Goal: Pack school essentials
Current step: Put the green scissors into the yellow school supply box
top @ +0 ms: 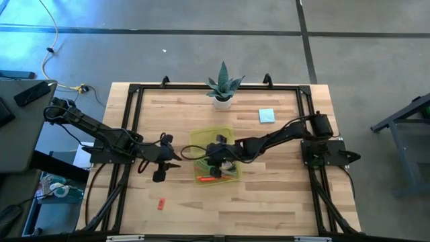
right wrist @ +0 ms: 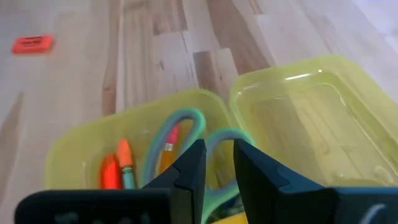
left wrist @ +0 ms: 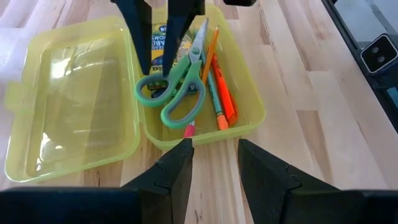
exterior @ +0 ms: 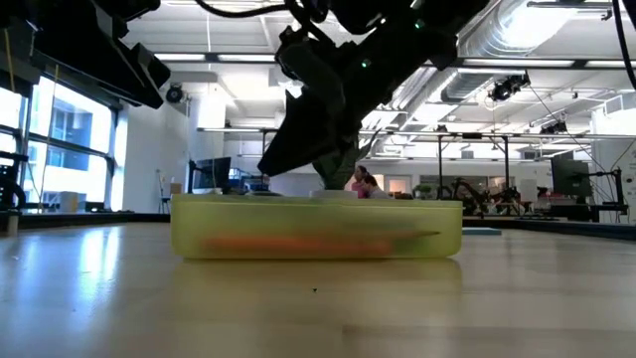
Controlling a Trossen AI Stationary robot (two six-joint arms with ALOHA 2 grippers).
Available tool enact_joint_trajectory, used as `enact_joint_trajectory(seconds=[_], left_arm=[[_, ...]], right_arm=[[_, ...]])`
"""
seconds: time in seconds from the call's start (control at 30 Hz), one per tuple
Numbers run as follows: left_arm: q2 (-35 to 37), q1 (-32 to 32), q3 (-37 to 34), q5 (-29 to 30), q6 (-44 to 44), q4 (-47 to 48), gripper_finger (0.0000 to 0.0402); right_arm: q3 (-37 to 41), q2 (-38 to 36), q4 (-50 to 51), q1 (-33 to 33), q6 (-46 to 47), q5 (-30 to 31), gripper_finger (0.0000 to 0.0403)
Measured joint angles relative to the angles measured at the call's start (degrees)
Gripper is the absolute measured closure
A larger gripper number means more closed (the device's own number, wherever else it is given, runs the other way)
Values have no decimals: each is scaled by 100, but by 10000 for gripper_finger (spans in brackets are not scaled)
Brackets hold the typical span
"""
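Note:
The translucent yellow-green case (left wrist: 252, 121) lies open near the table's middle, its lid (left wrist: 68, 106) flat beside the tray. In the tray lie the green-handled scissors (left wrist: 189, 87), orange and green pens (left wrist: 221, 102) and a yellow printed pack (left wrist: 159, 40). My right gripper (left wrist: 157, 71) reaches down over the tray from the right, narrowly open, with its fingertips at the scissors' handle loop (right wrist: 186, 118). My left gripper (top: 168, 165) hovers open left of the case, touching nothing. The red eraser (top: 161, 204) lies near the table's near edge. The light-blue notepad (top: 267, 115) lies far right. My right gripper's fingers (left wrist: 140, 43) point down over the tray on either side of the rim of the scissors' handle loop (left wrist: 152, 87). Whether they touch it, I cannot tell. The scissors lie flat on the tray's contents.
A spiky green potted plant (top: 223, 87) stands at the table's far edge, behind the case. A dark frame (top: 131, 107) runs around the wooden top. Bare wood shows between the case and the near edge, apart from the eraser.

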State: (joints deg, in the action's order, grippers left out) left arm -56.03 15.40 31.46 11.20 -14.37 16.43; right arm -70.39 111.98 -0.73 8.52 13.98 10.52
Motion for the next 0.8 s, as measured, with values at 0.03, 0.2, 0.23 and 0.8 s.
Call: enact_joint_trajectory(seconds=[0.03, 0.2, 0.23, 0.8], left_arm=[[0, 0, 0, 0, 0, 2, 282], [0, 0, 0, 0, 0, 0, 282], [0, 0, 0, -2, 0, 3, 282], [0, 0, 0, -2, 0, 20, 282]], right_arm=[[0, 0, -7, -34, 0, -1, 328], [0, 60, -30, -218, 149, -211, 328], [0, 76, -3, -241, 159, -263, 328], [2, 175, -82, -200, 264, -1092, 328]])
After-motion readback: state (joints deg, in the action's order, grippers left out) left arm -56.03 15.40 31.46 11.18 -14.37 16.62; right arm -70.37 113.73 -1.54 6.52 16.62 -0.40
